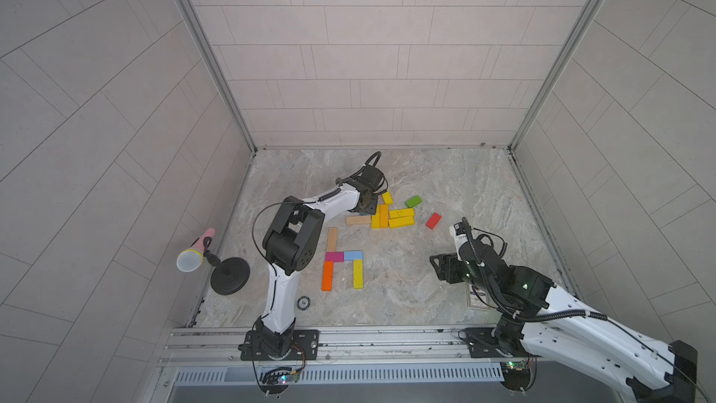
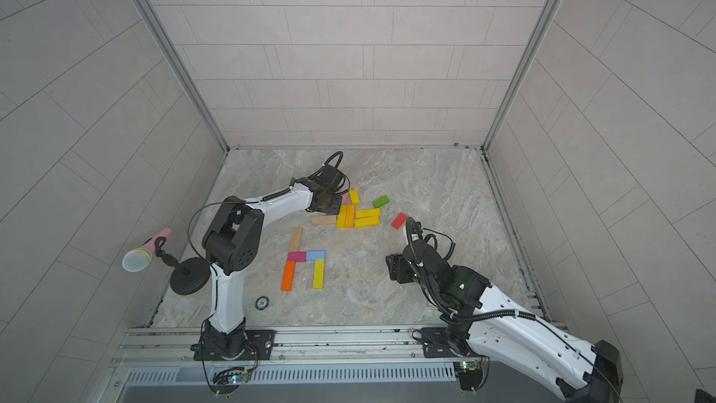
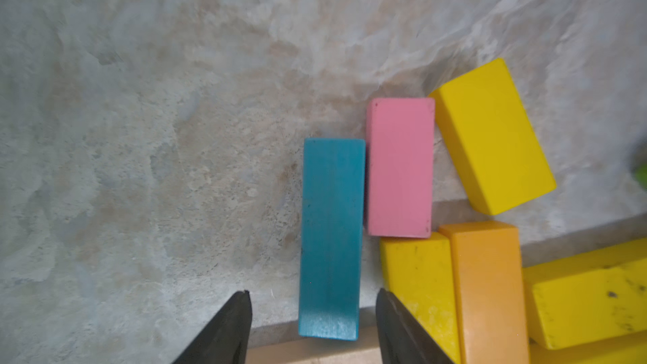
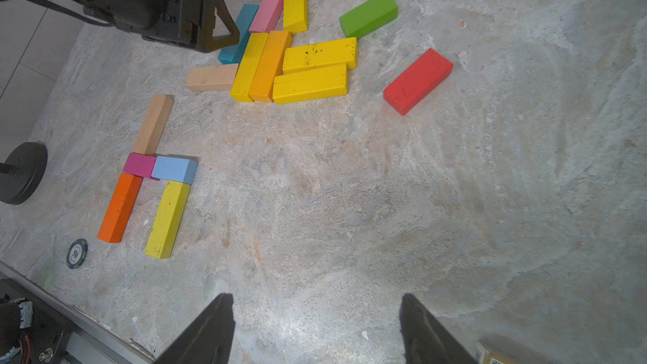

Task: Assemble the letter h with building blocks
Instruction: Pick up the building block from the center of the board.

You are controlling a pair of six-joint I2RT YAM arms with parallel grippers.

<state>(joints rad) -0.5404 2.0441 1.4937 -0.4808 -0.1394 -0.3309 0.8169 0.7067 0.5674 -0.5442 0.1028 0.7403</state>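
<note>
Straddling the teal block (image 3: 331,239), the left tool (image 3: 312,291) stands parted, seemingly not touching.

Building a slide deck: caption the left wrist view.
Left gripper, open, flanks one end of the teal block; pink block alongside.

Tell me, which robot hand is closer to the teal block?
Left. The left gripper straddles one end of the teal block; the right gripper sits far off, over the table.
</note>
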